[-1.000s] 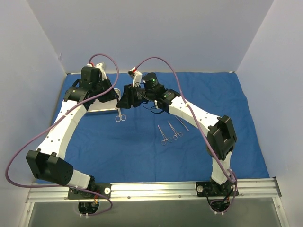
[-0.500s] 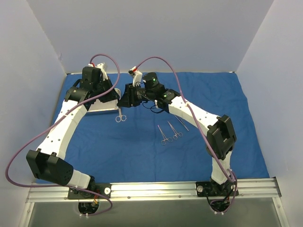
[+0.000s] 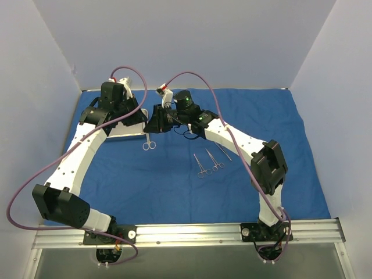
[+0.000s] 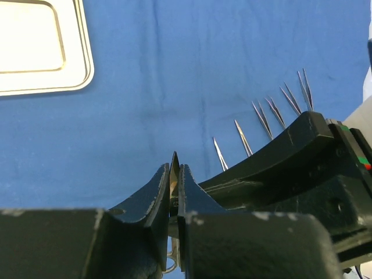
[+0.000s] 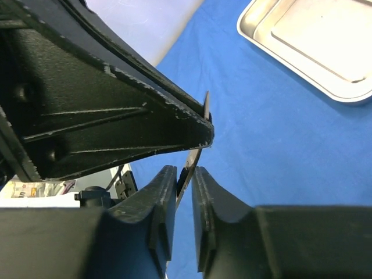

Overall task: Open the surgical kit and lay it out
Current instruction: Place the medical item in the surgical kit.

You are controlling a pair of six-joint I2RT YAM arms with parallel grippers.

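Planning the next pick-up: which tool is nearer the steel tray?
Left. The left tool, shut on an instrument, sits just off the right end of the steel tray; the right tool is farther right, over the blue cloth.

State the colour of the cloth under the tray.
The cloth is plain royal blue, clearest in the top external view.

The cloth wrap (image 3: 174, 186) was matt royal-blue woven fabric, softly creased. The tray (image 4: 85, 58) was smooth polished steel, highly reflective. The instruments (image 3: 208, 161) were bright silver metal. Fingers of the left gripper (image 4: 175, 170) and right gripper (image 5: 185, 170) were matt black plastic, edges scuffed pale. Arm shells (image 3: 75, 160) were smooth white plastic.
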